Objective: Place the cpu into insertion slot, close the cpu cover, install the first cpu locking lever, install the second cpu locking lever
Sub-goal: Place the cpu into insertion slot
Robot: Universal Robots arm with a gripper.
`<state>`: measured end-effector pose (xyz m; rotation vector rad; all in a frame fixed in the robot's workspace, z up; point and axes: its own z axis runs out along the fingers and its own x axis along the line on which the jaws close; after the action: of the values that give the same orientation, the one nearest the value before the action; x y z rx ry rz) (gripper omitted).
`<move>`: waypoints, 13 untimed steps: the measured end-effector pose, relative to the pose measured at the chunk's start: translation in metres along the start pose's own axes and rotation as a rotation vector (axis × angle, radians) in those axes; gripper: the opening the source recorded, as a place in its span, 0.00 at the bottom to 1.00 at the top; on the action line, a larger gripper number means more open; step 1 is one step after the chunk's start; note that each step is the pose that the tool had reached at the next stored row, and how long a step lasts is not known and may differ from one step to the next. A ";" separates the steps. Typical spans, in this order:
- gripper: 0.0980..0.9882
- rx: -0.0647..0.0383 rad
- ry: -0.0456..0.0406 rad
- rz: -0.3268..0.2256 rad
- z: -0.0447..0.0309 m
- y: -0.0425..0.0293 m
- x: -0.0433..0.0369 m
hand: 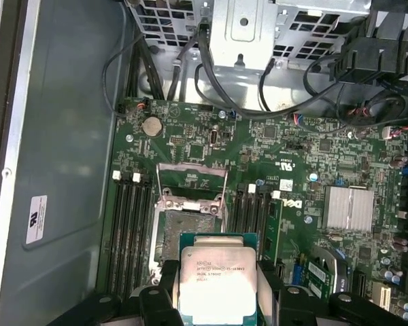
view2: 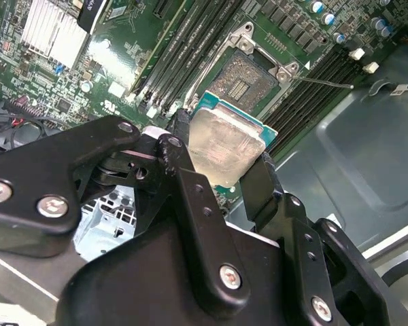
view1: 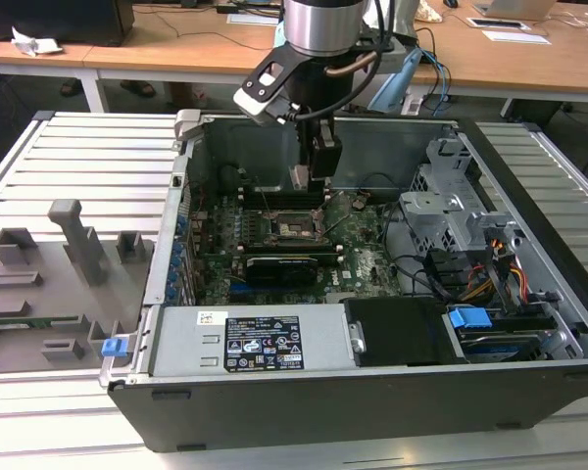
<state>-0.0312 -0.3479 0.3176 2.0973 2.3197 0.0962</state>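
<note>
My gripper (view1: pixel 312 174) is shut on the cpu (hand: pixel 217 274), a silver-faced square chip with a teal edge, gripped on two opposite sides by the black fingers (hand: pixel 164 288). In the second wrist view the cpu (view2: pixel 224 144) hangs a little above and just to one side of the insertion slot (view2: pixel 243 80). The insertion slot (hand: pixel 189 229) lies bare with its dark pin field showing. The cpu cover (hand: pixel 190 178) stands swung up on the slot's side toward the drive cage. A thin locking lever (view2: pixel 323 81) sticks out beside the slot. In the exterior view the slot (view1: pixel 296 225) lies directly under the gripper.
Black memory slots (hand: pixel 130 231) flank the socket on both sides. A long black card (view1: pixel 286 264) lies nearer the case front, with the power supply (view1: pixel 245 343) beyond it. A drive cage and cables (view1: pixel 461 235) fill the exterior view's right. A grey fixture (view1: pixel 59 274) sits outside the case.
</note>
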 end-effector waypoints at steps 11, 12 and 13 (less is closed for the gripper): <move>0.50 0.006 0.0003 0.008 0.0082 -0.0004 -0.0002; 0.50 0.007 0.0002 0.009 0.0085 -0.0004 -0.0003; 0.50 0.008 0.0003 0.009 0.0089 -0.0005 -0.0003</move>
<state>-0.0312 -0.3479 0.3086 2.1111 2.3149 0.0880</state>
